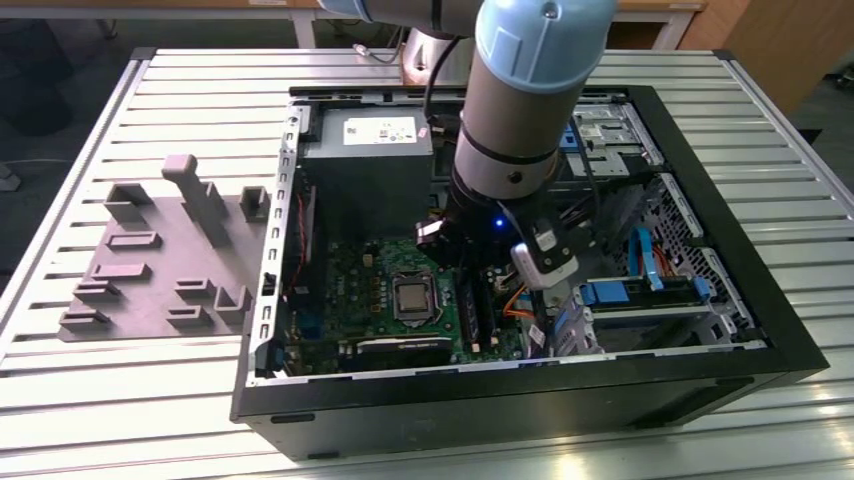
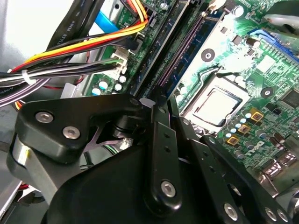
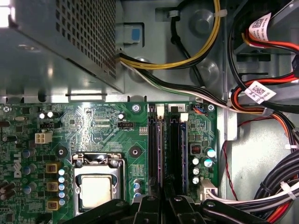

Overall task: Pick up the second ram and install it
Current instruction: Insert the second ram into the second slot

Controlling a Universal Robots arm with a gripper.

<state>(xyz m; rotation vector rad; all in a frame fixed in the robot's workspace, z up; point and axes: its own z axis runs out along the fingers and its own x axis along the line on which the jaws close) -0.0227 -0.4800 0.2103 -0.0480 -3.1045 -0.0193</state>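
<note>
Gripper: black linkage closest to the lens in the second wrist view, gripper (image 2: 161, 100) set low over the memory slots (image 3: 173, 149).
Fingers: drawn narrow, one (image 2: 156, 140) on either side of a thin dark edge – judged clamped on it, not spread.
Second ram: taken to be that edge-on strip, the second ram (image 3: 160, 154), standing along one slot line beside the processor socket (image 3: 96, 186); how deeply it is seated cannot be told.
Motherboard: green motherboard (image 3: 93, 126) laid flat inside the computer case (image 1: 534, 400), the power supply (image 3: 56, 37) beside it.
Cables: cable bundle (image 2: 70, 51) lying near the slots, apart from the gripper.
Arm: arm (image 1: 514, 110) reached down into the open case.
Fixture block: grey fixture block (image 1: 160, 260) on the counter (image 1: 174, 400), right beside the case – no stick seen in it.
Step in hand: installation, judged; the pick-up appears done.
Requirement: the stick kept upright and in line with its slot, pressure spread evenly along its length, cables left undisturbed.
</note>
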